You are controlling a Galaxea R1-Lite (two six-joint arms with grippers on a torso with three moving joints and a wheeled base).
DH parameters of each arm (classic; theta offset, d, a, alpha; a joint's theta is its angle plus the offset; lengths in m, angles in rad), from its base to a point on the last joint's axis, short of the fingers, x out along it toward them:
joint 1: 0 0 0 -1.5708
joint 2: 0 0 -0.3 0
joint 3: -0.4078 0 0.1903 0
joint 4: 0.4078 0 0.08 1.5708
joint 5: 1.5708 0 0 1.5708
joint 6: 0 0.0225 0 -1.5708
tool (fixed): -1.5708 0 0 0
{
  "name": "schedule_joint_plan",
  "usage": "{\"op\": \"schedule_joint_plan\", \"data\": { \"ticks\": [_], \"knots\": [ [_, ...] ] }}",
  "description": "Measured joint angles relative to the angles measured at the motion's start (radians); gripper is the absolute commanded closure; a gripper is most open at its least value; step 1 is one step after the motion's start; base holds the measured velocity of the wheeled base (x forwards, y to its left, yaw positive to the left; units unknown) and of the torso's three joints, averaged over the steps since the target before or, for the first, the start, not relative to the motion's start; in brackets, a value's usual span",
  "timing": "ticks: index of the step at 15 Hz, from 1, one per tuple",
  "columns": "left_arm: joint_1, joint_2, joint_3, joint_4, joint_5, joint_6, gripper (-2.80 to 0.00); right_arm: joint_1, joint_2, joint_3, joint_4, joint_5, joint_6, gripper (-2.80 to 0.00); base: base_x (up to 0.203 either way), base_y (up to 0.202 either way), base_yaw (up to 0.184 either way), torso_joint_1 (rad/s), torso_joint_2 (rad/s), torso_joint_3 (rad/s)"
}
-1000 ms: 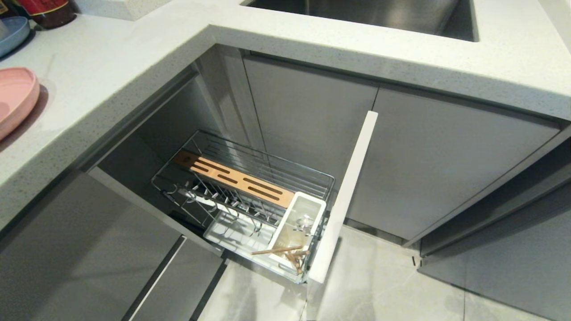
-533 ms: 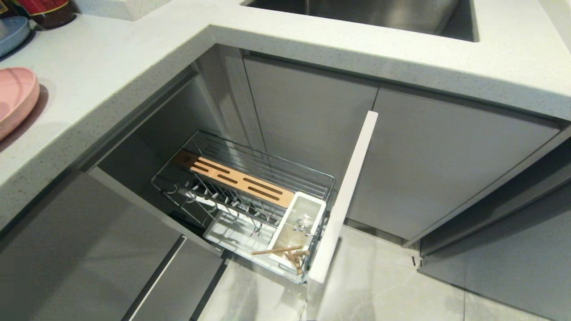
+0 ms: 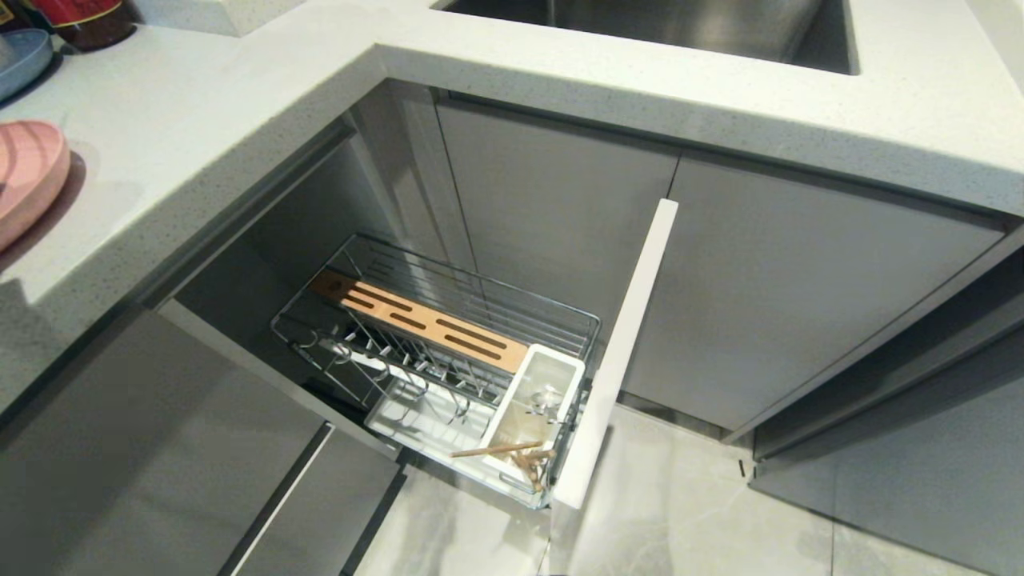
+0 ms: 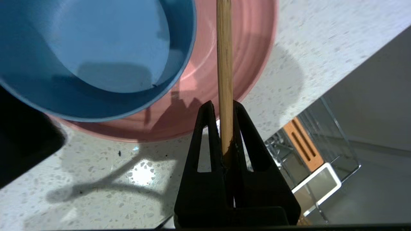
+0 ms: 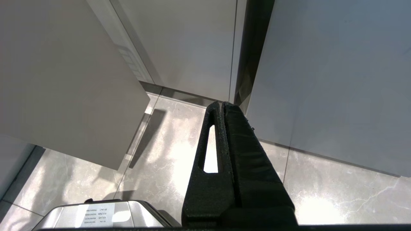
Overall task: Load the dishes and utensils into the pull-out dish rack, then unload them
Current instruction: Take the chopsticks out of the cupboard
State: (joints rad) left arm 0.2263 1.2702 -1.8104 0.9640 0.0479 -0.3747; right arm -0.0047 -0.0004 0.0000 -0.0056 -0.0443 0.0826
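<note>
Over the counter, your left gripper is clamped on one chopstick above the pink plate. The rack, at five o'clock, likely comes next: steer it into the utensil box. Right gripper hangs clenched, empty.

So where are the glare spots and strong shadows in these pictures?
Left wrist view: a bright glare spot on the speckled white countertop, the left hand casting a forked shadow beside it; shadow also falls inside the periwinkle-blue bowl. Right wrist view: washed-out glare patches on the grey marbled floor tiles. Head view: dark shade under the counter behind the chrome wire dish rack.
</note>
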Motion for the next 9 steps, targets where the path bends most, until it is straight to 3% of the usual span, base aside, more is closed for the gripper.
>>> {"op": "schedule_joint_plan", "data": {
  "ticks": [9],
  "knots": [
    [-0.033, -0.004, 0.071, 0.086, -0.001, -0.086, 0.00, 0.000, 0.000, 0.000, 0.000, 0.000, 0.000, 0.00, 0.000, 0.000, 0.000, 0.000, 0.00, 0.000]
  ]
}}
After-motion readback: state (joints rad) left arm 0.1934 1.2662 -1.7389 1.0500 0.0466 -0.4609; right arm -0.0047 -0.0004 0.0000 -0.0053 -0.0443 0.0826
